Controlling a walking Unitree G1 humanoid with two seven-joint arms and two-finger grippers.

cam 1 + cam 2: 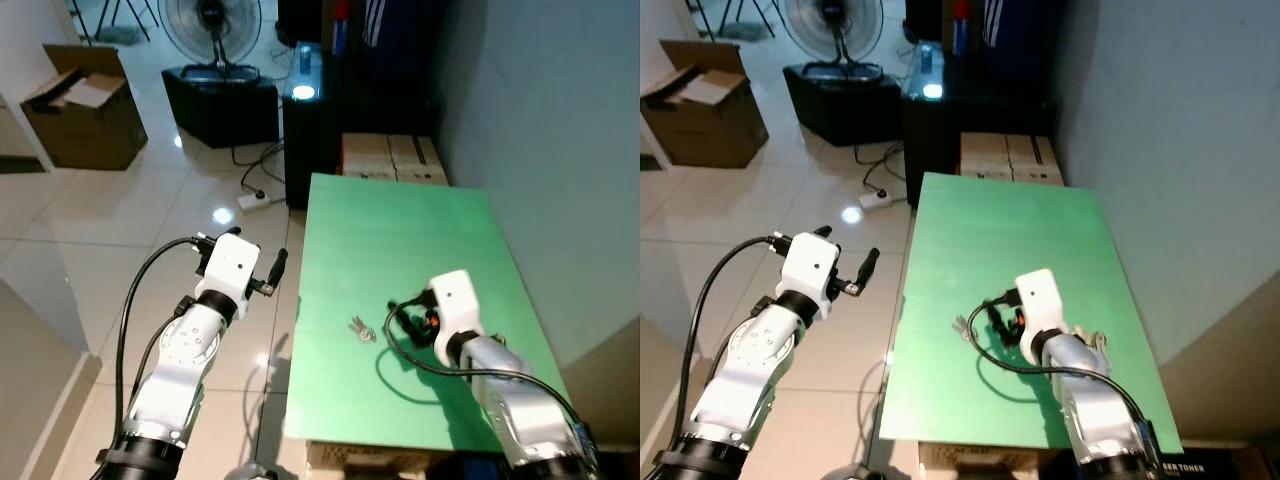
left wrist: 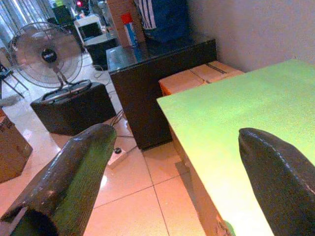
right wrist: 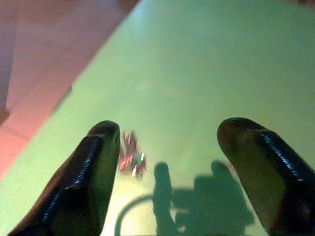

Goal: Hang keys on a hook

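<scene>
While the right gripper (image 3: 167,147) hangs wide open over the green table (image 1: 400,230), its wrist camera catches the keys (image 3: 131,160) just beside one finger, and the left gripper (image 2: 182,172) gapes wide off the table's edge.

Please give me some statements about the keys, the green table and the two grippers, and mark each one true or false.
1. The keys lie on the green table. True.
2. The right gripper is shut on the keys. False: its fingers are open, and the keys lie apart from them on the table.
3. The left gripper is above the floor, beside the table. True.
4. The keys hang on a hook. False: they lie flat on the table.
</scene>
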